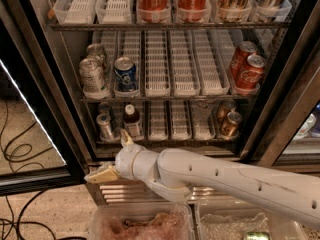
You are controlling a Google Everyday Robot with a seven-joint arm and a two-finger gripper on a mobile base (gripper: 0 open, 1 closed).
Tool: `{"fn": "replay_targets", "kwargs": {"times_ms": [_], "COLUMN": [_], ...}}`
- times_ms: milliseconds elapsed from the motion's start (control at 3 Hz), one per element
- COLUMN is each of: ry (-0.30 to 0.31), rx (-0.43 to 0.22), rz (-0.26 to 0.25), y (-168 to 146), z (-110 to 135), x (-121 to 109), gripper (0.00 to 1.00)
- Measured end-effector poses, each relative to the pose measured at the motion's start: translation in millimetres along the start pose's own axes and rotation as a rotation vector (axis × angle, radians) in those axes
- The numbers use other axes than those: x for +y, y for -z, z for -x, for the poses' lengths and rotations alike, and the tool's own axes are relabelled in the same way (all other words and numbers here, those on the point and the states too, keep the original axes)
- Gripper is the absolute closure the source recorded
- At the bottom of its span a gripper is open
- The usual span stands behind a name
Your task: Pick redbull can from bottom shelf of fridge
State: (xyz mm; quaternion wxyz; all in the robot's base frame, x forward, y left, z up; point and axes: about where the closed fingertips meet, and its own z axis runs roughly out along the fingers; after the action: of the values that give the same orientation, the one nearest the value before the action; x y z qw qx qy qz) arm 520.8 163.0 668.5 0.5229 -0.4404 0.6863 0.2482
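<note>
Silver and slim, the redbull can (105, 126) stands at the left of the bottom shelf (170, 140) in the fridge (282, 84). Our pincer (114, 156) hovers just below, spread apart and empty. We judge the can light, rigid and slick, so we'd clasp mid-body.

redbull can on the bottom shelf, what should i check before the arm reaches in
1. redbull can upright at the front of the left lane: ok.
2. gripper open, fingers spread: ok.
3. Gripper empty: ok.
4. Gripper lined up with the can: not ok, it hangs in front of the bottom shelf and lower than it.
5. Room between the can and the bottle beside it: cannot tell.
</note>
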Motion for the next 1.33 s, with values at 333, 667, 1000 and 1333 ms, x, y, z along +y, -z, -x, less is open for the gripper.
{"fn": "replay_targets", "kwargs": {"times_ms": [333,667,1000,1333], "ry": [0.009,0.018,0.031,0.037], "rx": [-0.005,-0.018,-0.034,-0.054], "rz": [-0.005,0.011,0.058,0.159], "y": [-8.8,-14.1,-18.4,-20.4], "z": [-3.4,-14.1,-28.2,-40.3], "x": [-10.8,-22.6,-33.9,-30.1], "gripper": [0.0,0.0,0.0,0.0]}}
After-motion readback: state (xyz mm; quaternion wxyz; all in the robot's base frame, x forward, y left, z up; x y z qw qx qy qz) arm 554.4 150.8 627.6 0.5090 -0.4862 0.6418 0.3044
